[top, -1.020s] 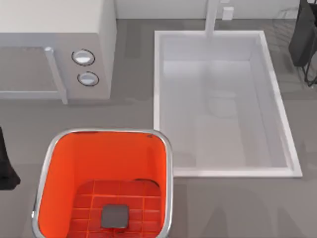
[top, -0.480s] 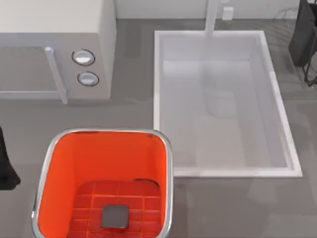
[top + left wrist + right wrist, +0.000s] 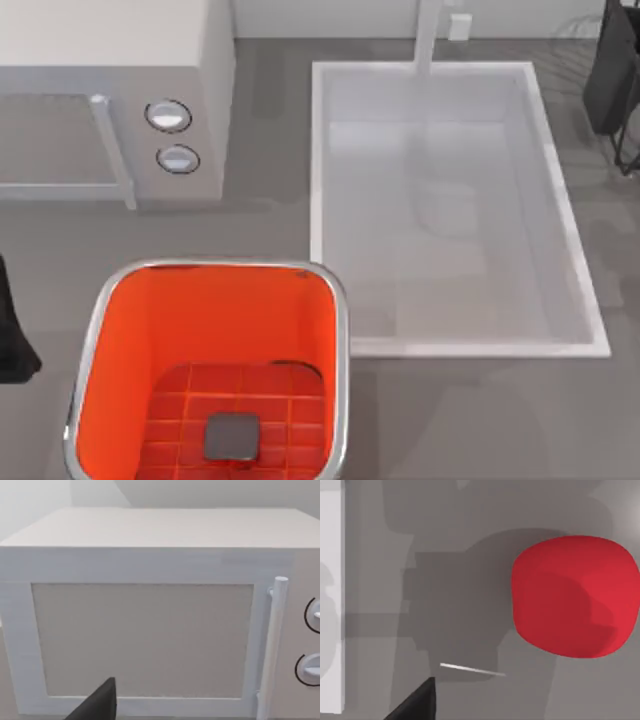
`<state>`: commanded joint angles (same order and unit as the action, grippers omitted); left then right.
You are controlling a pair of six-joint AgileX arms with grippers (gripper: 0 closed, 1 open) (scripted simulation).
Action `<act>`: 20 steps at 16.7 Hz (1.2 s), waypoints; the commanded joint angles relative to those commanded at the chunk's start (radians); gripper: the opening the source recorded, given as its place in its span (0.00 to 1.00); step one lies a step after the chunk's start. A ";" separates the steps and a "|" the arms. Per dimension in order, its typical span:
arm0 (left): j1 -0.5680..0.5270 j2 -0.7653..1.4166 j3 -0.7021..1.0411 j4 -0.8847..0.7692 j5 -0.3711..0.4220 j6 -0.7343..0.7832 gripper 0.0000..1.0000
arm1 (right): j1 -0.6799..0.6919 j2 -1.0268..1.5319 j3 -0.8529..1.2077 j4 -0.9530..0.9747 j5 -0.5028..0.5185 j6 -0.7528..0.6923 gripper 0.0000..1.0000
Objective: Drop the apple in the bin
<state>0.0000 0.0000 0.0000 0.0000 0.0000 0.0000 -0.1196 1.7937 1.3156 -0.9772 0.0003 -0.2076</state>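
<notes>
Grey countertop (image 3: 470,420) holds the empty bin (image 3: 90,330) beside the sink (image 3: 590,320), while the apple (image 3: 572,597) lies on it under the right gripper, ungrasped; I cannot tell either gripper's finger state; grasping and dropping remain.

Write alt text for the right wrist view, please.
A red apple lies on the grey table, seen close from above, with arm shadows across the surface. A white edge runs along one side, and a black gripper finger tip pokes in.
</notes>
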 joint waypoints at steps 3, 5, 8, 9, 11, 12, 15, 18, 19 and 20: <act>0.000 0.000 0.000 0.000 0.000 0.000 1.00 | -0.009 0.135 0.108 -0.069 0.000 -0.017 1.00; 0.000 0.000 0.000 0.000 0.000 0.000 1.00 | -0.012 0.173 0.142 -0.090 0.001 -0.022 1.00; 0.000 0.000 0.000 0.000 0.000 0.000 1.00 | -0.012 0.177 0.146 -0.093 0.001 -0.022 1.00; 0.000 0.000 0.000 0.000 0.000 0.000 1.00 | -0.012 0.177 0.146 -0.093 0.001 -0.022 1.00; 0.000 0.000 0.000 0.000 0.000 0.000 1.00 | -0.007 0.176 0.140 -0.087 0.001 -0.021 1.00; 0.000 0.000 0.000 0.000 0.000 0.000 1.00 | -0.008 0.183 0.130 -0.073 0.001 -0.020 1.00; 0.000 0.000 0.000 0.000 0.000 0.000 1.00 | -0.009 0.220 0.075 0.024 0.001 -0.019 1.00; 0.000 0.000 0.000 0.000 0.000 0.000 1.00 | -0.010 0.264 0.013 0.134 0.001 -0.019 1.00; 0.000 0.000 0.000 0.000 0.000 0.000 1.00 | -0.010 0.273 0.001 0.151 0.001 -0.019 1.00; 0.000 0.000 0.000 0.000 0.000 0.000 1.00 | -0.010 0.277 -0.004 0.158 0.001 -0.019 1.00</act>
<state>0.0000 0.0000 0.0000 0.0000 0.0000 0.0000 -0.1300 2.0710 1.3112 -0.8190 0.0015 -0.2268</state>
